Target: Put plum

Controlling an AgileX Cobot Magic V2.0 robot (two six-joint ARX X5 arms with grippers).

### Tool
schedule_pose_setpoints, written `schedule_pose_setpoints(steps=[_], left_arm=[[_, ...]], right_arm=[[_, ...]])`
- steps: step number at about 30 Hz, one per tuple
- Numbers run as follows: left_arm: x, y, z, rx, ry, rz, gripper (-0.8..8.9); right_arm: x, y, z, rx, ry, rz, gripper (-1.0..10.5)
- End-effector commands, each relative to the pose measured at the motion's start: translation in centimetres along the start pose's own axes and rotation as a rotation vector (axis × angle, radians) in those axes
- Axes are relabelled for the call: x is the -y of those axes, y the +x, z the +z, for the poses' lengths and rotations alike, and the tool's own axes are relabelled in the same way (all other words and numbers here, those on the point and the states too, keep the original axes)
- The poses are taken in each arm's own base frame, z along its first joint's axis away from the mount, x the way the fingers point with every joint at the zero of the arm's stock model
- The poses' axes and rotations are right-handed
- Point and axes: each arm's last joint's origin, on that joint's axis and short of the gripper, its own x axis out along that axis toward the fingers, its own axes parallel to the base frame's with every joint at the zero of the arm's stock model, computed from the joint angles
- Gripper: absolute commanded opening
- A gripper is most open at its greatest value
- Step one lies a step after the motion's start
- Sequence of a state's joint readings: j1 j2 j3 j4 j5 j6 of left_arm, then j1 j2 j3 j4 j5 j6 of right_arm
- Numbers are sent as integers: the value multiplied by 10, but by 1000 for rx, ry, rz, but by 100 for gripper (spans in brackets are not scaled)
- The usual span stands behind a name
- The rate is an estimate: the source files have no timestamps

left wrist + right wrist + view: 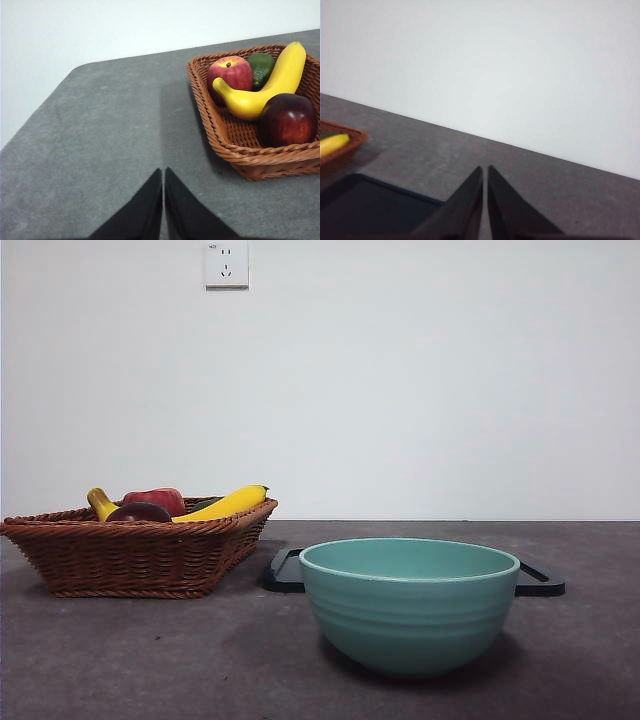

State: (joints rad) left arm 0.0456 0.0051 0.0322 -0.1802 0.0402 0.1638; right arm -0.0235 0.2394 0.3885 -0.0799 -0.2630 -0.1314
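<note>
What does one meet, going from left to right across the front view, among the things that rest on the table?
Wicker basket holding the plum and other fruit → black tray, mostly hidden behind the bowl → teal bowl. The order of the fruit inside the basket is left out, since they overlap.

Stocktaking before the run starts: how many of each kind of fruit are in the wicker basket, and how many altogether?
Plum: 1
Red apple: 1
Banana: 1
Green fruit, partly hidden behind the banana: 1
Total in the basket: 4
</note>
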Motion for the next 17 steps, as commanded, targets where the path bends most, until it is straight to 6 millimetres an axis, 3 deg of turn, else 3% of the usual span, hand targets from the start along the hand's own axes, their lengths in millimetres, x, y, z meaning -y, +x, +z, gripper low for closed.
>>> schedule_pose_setpoints(steps=[1,8,17], left_arm=[[1,2,-7,-27,-1,-1,6],[1,2,-7,-27,-2,-1,6],[1,2,-7,-27,-2,-1,6]], right_arm=[[-2,-1,-18,13,-11,-14,5],[-6,-4,-59,-14,16,-88,5],[-11,-3,-90,-35,69,-117,5]])
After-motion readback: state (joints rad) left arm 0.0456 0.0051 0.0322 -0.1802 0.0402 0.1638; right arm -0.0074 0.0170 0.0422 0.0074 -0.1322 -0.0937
